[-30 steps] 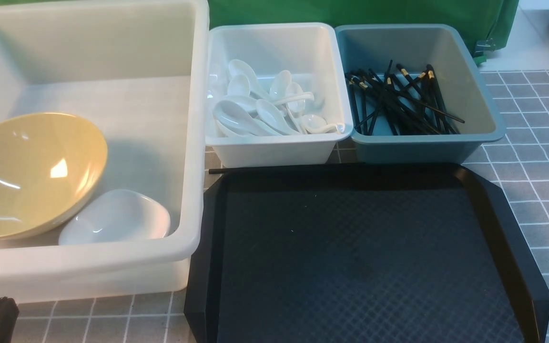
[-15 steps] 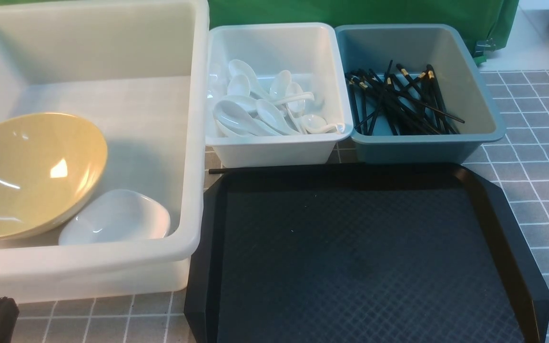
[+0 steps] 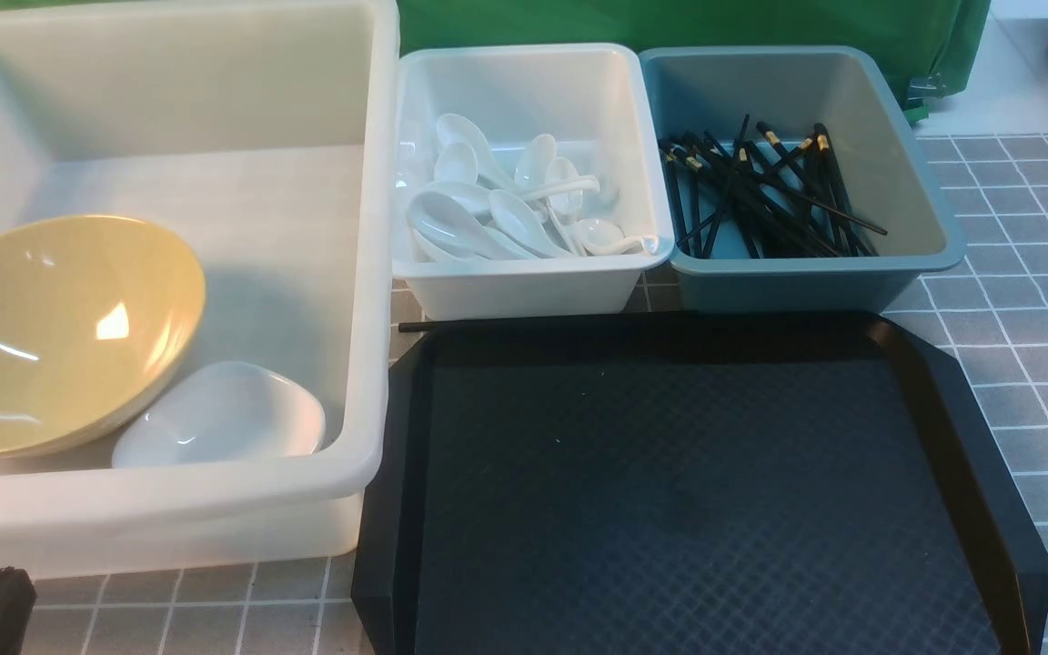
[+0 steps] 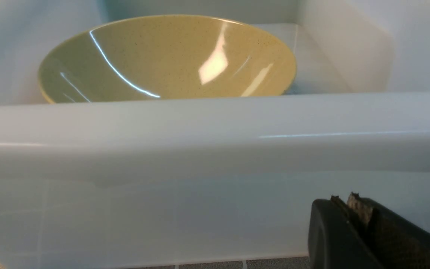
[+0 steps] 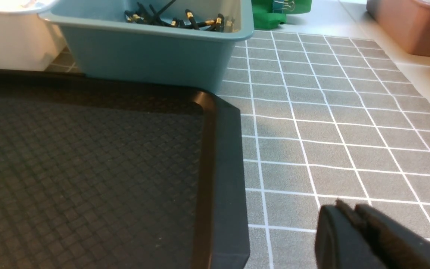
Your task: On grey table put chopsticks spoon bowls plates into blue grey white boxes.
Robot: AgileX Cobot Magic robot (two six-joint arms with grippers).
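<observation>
Grey tiled table (image 3: 1024, 273) with white grid lines, two plastic bins behind a black textured octagonal tray (image 3: 688, 491)

Left gripper (image 4: 353, 209) pressed shut, empty, just outside the large translucent whitish tub (image 3: 342, 491), left of the tray, holding a glossy yellow-olive bowl (image 3: 60, 327) and a small white dish (image 3: 219, 418); right gripper (image 5: 349, 218) nearly shut, empty, over bare table right of the tray; both cut off by the frame edge. White spoons (image 3: 506, 205) fill the white box (image 3: 524, 282), black gold-banded chopsticks (image 3: 760, 196) the blue-grey box (image 3: 797, 282), both behind the tray

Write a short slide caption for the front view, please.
Sorted tableware: yellow bowl and white plate in large tub, spoons and chopsticks boxed.
</observation>
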